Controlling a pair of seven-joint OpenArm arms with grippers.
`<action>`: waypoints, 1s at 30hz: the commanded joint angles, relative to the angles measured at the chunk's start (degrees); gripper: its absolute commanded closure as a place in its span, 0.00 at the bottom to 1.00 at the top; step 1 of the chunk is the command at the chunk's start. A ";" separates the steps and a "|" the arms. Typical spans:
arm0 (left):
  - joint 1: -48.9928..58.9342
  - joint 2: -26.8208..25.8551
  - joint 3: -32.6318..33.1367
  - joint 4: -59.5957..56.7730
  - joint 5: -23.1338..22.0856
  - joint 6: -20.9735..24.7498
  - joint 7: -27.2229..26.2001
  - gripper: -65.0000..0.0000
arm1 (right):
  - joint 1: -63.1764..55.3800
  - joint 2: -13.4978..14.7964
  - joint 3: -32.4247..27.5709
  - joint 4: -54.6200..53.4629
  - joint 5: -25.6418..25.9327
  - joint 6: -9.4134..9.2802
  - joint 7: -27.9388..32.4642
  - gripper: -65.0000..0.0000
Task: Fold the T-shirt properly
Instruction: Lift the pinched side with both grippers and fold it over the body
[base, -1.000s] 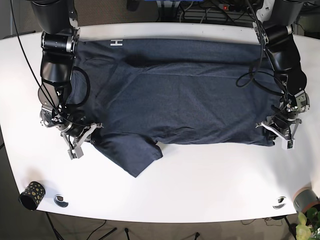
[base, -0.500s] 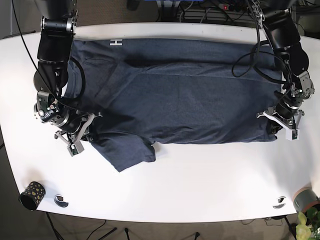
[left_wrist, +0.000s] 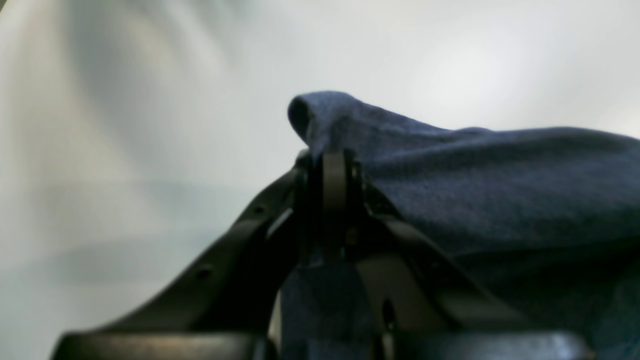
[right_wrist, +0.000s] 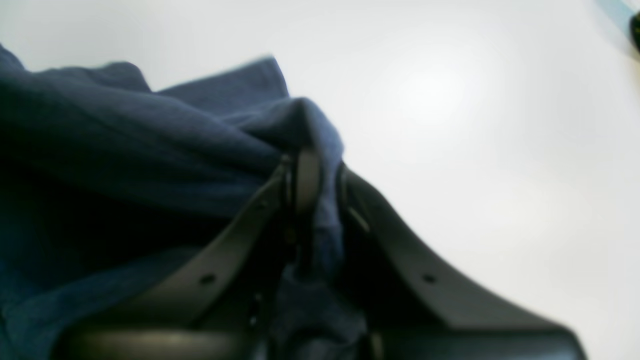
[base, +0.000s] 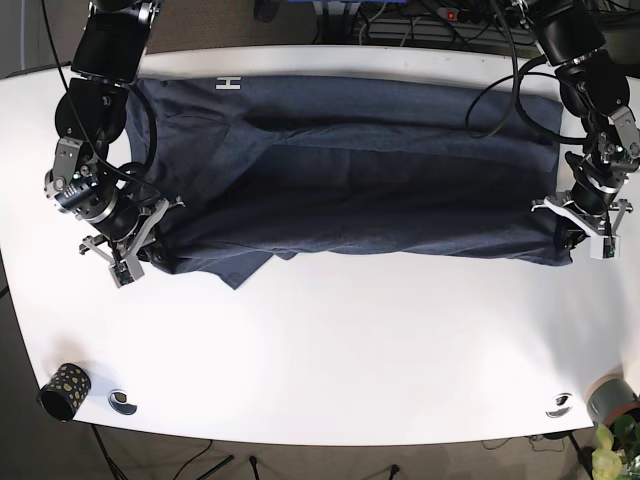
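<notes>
Counting one navy T-shirt (base: 350, 170) spread across one white table (base: 330, 350), a white "H" label (base: 232, 84) at its far edge. Two grippers: left gripper (base: 585, 228) and right gripper (base: 135, 250), each with jaws clamped on the near hem. One spotted cup (base: 64, 388) sits at the table corner.

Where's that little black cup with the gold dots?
In the base view, the small black gold-dotted cup stands at the white table's bottom-left corner, beside a small silver ring.
</notes>
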 joint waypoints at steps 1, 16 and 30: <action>1.23 -1.21 -0.33 3.79 -0.53 0.28 -1.34 1.00 | -1.14 0.68 0.84 4.21 1.04 0.29 1.00 1.00; 14.33 -1.30 -4.29 9.68 -5.89 0.28 -1.34 1.00 | -15.73 -1.87 6.29 11.50 1.12 0.38 1.00 1.00; 19.87 -1.47 -4.11 9.59 -5.89 0.28 -1.25 0.96 | -22.23 -6.88 9.10 11.41 1.12 0.38 0.91 0.58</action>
